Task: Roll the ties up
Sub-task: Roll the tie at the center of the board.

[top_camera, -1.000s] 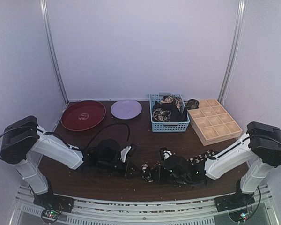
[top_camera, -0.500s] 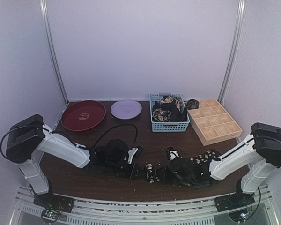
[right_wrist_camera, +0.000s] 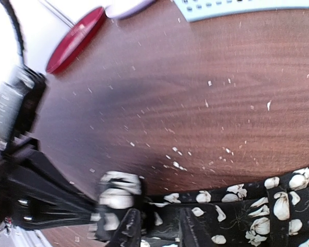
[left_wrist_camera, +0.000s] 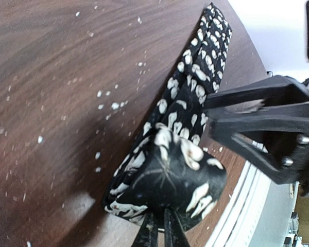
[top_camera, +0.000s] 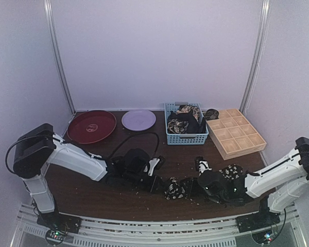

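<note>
Up front, the tie (top_camera: 174, 188) runs left-to-right — rolled end leftward.

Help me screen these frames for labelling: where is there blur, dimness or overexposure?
Top external view: soft, dim, purplish; the black floral-print fabric tie barely separates from the dark brown wooden table. Left wrist view: table smeared, upper right corner blown out white. Right wrist view: wood crisp mid-frame, left edge blurred, upper left corner overexposed.
</note>
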`<state>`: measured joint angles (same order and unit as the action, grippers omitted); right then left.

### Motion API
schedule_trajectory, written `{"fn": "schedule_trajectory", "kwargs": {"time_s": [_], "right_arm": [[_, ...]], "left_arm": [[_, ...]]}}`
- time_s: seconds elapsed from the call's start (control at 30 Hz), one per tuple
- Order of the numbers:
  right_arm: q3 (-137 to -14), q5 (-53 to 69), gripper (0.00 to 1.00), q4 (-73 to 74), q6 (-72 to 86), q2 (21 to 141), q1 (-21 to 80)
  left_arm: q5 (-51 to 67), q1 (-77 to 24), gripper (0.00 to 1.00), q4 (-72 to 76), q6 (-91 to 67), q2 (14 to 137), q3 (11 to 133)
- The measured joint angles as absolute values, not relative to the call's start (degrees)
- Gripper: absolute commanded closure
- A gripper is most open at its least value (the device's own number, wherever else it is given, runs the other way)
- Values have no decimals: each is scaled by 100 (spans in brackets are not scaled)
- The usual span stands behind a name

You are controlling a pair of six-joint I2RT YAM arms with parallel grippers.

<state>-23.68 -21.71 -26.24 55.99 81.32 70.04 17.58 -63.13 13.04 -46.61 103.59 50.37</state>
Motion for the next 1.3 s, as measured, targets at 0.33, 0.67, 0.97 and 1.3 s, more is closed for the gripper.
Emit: {"fn": "schedule_trajectory", "kwargs": {"time_s": [0.33, 0.67, 0.97, 1.3], "right_arm": [[-2206, -1734, 55, -2823, 5568, 7647, 6672], [-2235, -998, 66, -3114, 5610, 8458, 6495], [-2211, -766, 68, -3395, 5745, 8593, 6486], [-2211, -722, 68, -3446, 5850, 8621, 6486]], "left_arm": [[1776, -6335, 93, 1411, -4477, 10715, 5242], [1798, -6388, 74, 1623, -4180, 10746, 5249], [1326, -6396, 37, 1485, -2969, 10130, 4974], [1286, -6399, 13, 1431, -1890, 10121, 4980]]}}
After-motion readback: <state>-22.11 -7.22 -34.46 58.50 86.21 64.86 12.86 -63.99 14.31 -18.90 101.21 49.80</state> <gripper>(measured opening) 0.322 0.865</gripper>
